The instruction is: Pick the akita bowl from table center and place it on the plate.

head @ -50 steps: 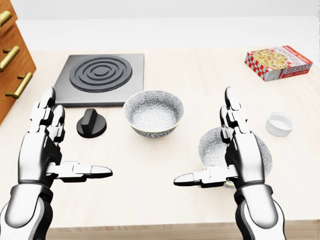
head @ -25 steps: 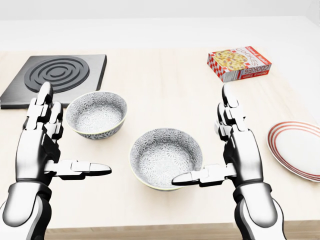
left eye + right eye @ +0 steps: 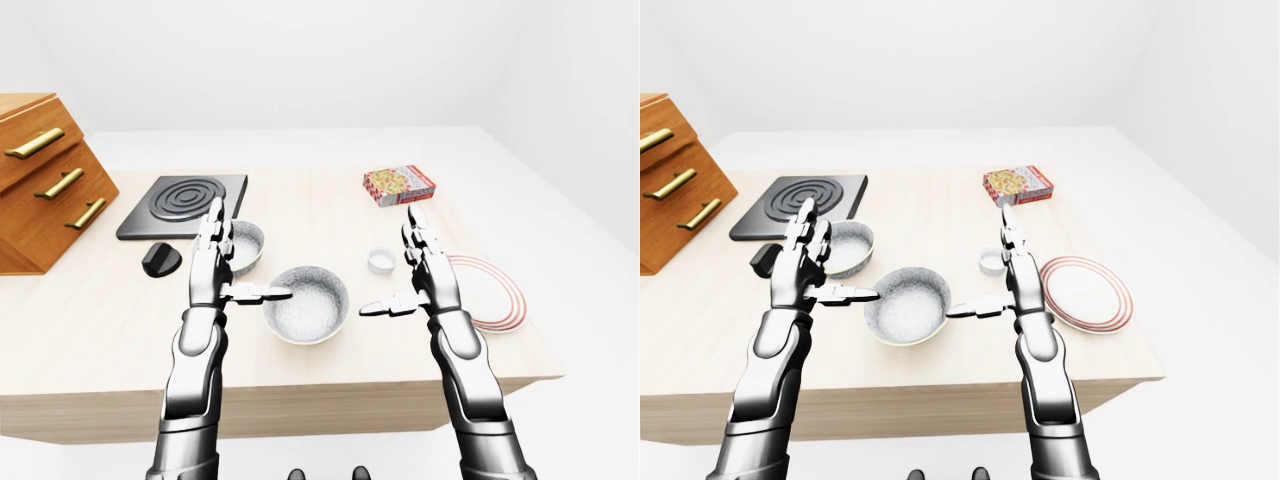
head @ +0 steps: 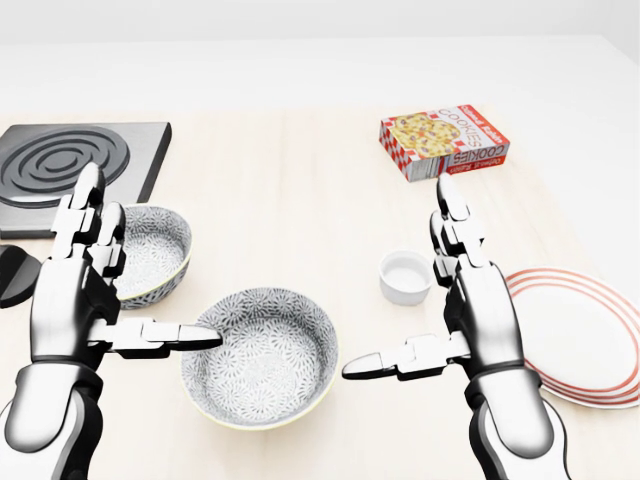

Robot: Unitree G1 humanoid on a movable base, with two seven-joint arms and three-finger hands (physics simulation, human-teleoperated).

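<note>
The grey patterned akita bowl (image 4: 262, 355) stands upright on the light wood table, low in the head view, between my two hands. My left hand (image 4: 150, 270) is open at the bowl's left, its thumb reaching over the rim. At the bowl's right is my right hand (image 4: 405, 300), also open, with its thumb pointing at the bowl and a small gap between them. The white plate with red rings (image 4: 585, 335) lies flat at the right, just past my right hand. Neither hand holds anything.
A second patterned bowl (image 4: 150, 255) sits behind my left hand. A small white cup (image 4: 405, 277) stands between the bowl and the plate. A cookie box (image 4: 443, 142), a black burner (image 4: 70, 165), a knob (image 3: 160, 259) and wooden drawers (image 3: 40, 185) lie farther off.
The whole picture has slid left, so the camera has moved right. The bowl now lies between my hands, and the plate and white cup show more fully. Both hands keep their open pose.
</note>
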